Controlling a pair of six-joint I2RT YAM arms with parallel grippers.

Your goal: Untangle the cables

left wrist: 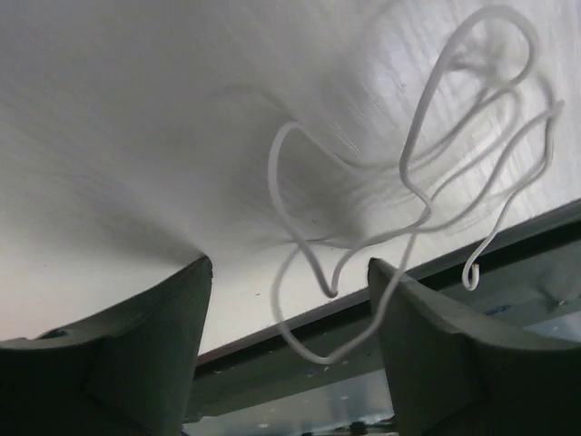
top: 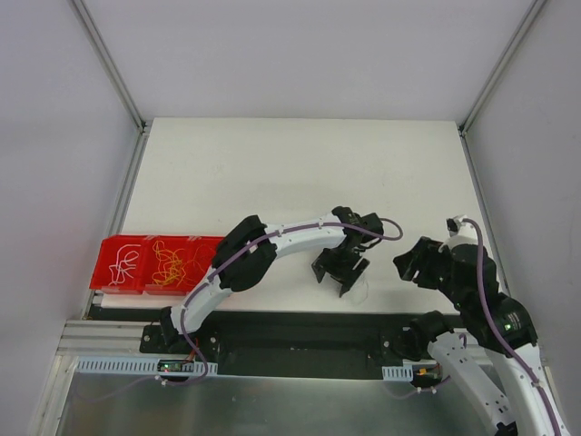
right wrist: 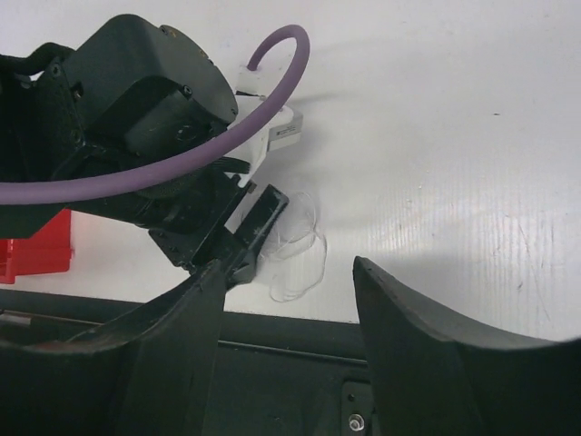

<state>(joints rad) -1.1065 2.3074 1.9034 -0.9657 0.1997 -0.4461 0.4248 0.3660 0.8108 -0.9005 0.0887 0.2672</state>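
A thin whitish cable (left wrist: 427,195) lies in loose loops on the white table by its front edge, and one loop (left wrist: 318,354) reaches almost to the edge. In the top view it is a faint curl (top: 361,291). My left gripper (left wrist: 289,272) stands open just above it, the loop passing between the fingers without being pinched. My right gripper (right wrist: 286,272) is open and empty, a little to the right, facing the same cable (right wrist: 300,250) and the left gripper's fingers (right wrist: 259,227). More cables, whitish (top: 124,265) and orange-yellow (top: 172,265), lie in a red bin.
The red bin (top: 100,277) with compartments sits at the table's front left corner, partly covered by the left arm (top: 245,259). The table's front edge drops to a dark rail (right wrist: 300,341). Grey walls enclose the table on three sides.
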